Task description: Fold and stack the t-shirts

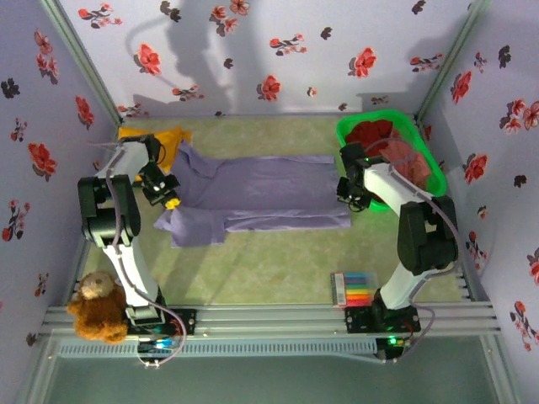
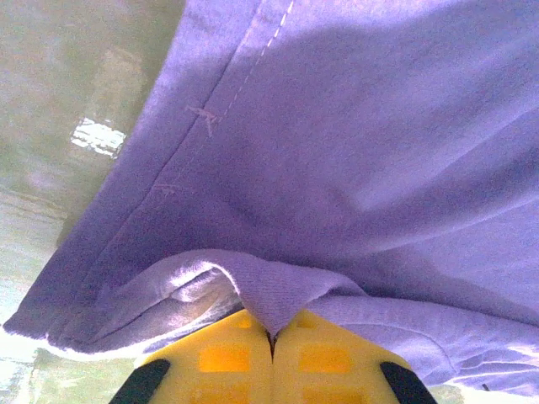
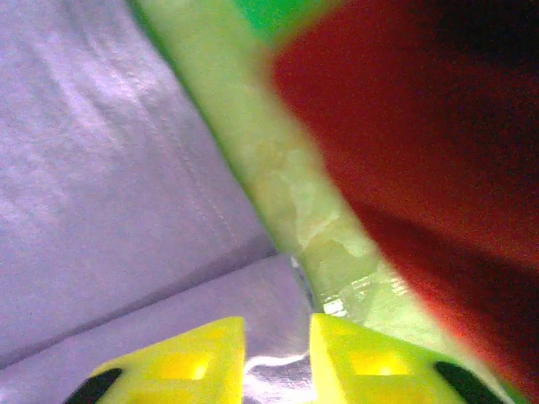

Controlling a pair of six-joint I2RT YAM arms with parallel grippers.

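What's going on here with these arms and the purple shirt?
Two arms are folding t-shirts. A lavender t-shirt lies spread on the table. The left gripper is pinched shut on a fold at its left end; the right gripper sits at its right edge, jaws apart. A yellow shirt sits far left; more wait in the green basket.

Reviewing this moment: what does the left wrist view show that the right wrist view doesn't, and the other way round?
Left wrist view: the left hand, shut, pinches a raised fold of the lavender t-shirt, and a stitched hem runs along the cloth's edge.
Right wrist view: the right hand has its fingers apart over the lavender cloth's edge. There is a blurred dark red t-shirt at the picture's right and a bit of green basket at the top.
Shared: the lavender t-shirt lying on the pale green table.
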